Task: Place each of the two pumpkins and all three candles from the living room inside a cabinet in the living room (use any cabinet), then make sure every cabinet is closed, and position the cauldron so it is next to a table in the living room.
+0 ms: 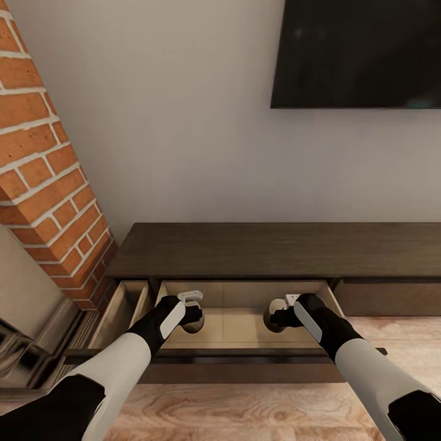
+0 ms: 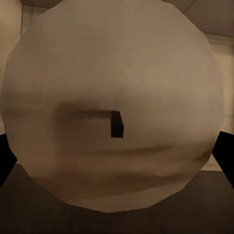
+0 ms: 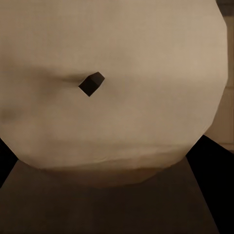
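Observation:
The long low dark-brown cabinet (image 1: 275, 248) stands against the wall, its wide middle drawer (image 1: 242, 334) pulled out and showing a pale wood inside. Both my grippers hang over that drawer. My left gripper (image 1: 195, 315) is shut on a tan candle (image 2: 117, 87), whose round top and short dark wick face the left wrist camera. My right gripper (image 1: 277, 316) is shut on a second tan candle (image 3: 112, 97), seen the same way in the right wrist view. Dark fingers (image 2: 225, 152) flank each candle. The pumpkins, cauldron and table are out of view.
A narrow drawer (image 1: 125, 306) at the cabinet's left end also stands open. A red brick column (image 1: 49, 184) rises at the left with a dark glossy ledge (image 1: 24, 358) at its foot. A black TV (image 1: 355, 55) hangs on the wall. Wood floor (image 1: 245, 410) lies below.

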Motion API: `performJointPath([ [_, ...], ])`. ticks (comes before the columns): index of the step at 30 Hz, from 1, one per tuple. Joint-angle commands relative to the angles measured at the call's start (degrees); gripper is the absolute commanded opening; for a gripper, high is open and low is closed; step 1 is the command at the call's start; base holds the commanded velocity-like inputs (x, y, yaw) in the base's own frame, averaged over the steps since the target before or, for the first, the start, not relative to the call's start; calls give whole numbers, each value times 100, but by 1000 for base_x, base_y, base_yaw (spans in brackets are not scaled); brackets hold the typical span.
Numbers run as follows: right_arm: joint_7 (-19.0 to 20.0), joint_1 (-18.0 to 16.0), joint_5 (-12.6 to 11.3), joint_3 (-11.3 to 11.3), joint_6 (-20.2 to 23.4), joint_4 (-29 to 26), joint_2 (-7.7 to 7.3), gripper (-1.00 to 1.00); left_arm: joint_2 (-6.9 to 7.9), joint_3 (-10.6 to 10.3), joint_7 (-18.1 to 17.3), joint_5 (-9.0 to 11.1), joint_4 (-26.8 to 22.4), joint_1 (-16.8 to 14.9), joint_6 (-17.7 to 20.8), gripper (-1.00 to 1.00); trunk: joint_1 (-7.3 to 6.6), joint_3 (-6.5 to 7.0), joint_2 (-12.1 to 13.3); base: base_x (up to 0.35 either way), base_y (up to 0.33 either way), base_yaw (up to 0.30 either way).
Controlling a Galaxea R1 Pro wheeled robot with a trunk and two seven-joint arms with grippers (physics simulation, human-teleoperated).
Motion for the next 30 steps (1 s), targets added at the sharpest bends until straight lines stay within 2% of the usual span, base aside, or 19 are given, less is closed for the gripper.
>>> performJointPath([
  [1, -52, -4, -61, 39, 14, -10, -8, -100, 7, -42, 52, 60, -10, -4, 14, -100, -1, -5, -2, 0, 0, 0],
  [20, -52, 0, -61, 39, 14, -10, -8, -100, 8, -42, 50, 55, -2, -3, 11, -100, -1, -6, -2, 2, 0, 0],
  [30, -52, 4, -61, 39, 12, -10, -8, -100, 2, -42, 50, 55, -2, -3, 6, -100, -1, -6, -2, 111, 0, 0],
])
